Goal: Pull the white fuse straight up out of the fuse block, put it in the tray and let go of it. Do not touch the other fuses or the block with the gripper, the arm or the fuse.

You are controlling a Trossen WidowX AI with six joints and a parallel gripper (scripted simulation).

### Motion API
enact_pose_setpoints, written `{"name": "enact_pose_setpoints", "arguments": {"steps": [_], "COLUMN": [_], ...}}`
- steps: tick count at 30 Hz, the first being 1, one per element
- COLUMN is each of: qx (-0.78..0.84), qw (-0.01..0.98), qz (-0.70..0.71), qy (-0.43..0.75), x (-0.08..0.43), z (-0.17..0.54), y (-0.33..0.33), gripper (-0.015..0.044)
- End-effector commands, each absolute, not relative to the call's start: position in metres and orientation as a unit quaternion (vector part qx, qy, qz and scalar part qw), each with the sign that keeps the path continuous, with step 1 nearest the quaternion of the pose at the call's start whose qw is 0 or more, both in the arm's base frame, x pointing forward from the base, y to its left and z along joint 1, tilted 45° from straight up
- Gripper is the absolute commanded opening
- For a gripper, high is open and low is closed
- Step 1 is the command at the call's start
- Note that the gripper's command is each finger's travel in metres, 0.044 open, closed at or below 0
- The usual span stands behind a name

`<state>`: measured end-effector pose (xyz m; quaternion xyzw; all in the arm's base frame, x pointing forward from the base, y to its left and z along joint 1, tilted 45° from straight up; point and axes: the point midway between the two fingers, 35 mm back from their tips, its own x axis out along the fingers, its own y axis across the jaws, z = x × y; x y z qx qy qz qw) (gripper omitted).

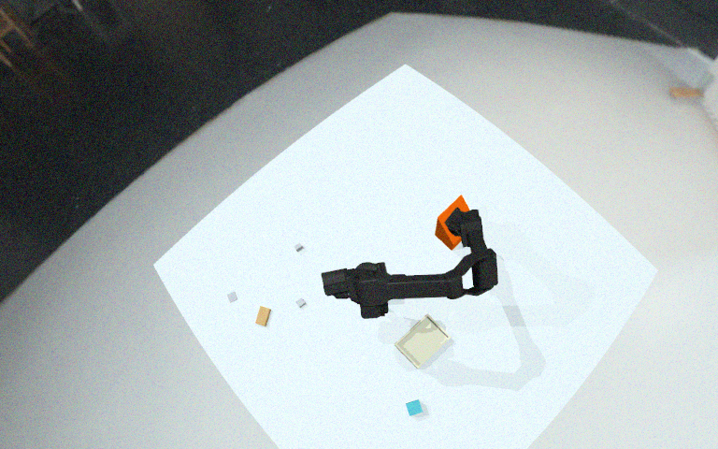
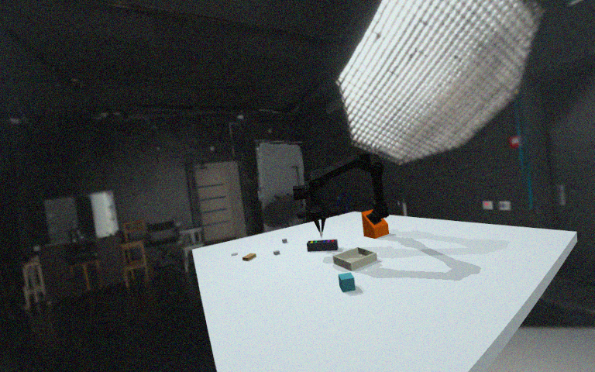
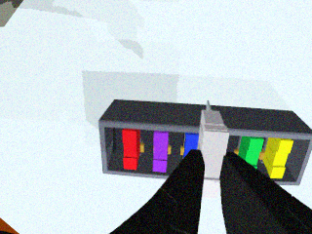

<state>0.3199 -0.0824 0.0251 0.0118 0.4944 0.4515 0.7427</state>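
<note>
My gripper (image 2: 321,232) (image 3: 210,161) is shut on the white fuse (image 2: 321,236) (image 3: 214,138), which hangs upright above the fuse block (image 2: 322,247) (image 3: 158,111). In the wrist view the fuse looks clear of its slot, between the blue fuse (image 3: 191,140) and the green fuse (image 3: 252,150). The red fuse (image 3: 131,143), purple fuse (image 3: 160,146) and yellow fuse (image 3: 278,153) also sit in the block. The arm hides the block in the top view. The beige tray (image 1: 423,341) (image 2: 342,262) stands beside the block, empty.
A teal cube (image 1: 413,407) (image 2: 346,282) lies in front of the tray. A tan block (image 1: 263,315) (image 2: 249,256) and several small grey blocks, one grey block (image 1: 299,247) (image 2: 284,241) among them, lie to the left. The arm's orange base (image 1: 446,233) (image 2: 374,229) stands behind.
</note>
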Motion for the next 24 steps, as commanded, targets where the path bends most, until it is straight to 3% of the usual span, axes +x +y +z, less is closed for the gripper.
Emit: {"name": "enact_pose_setpoints", "arguments": {"steps": [1,24], "qx": [0.007,0.016], "qw": [0.746,0.746], "qz": [0.449,0.457], "qy": [0.492,0.484], "x": [0.327,0.32], "z": [0.047,0.159], "y": [-0.065,0.053], "gripper": [0.0,0.0]}}
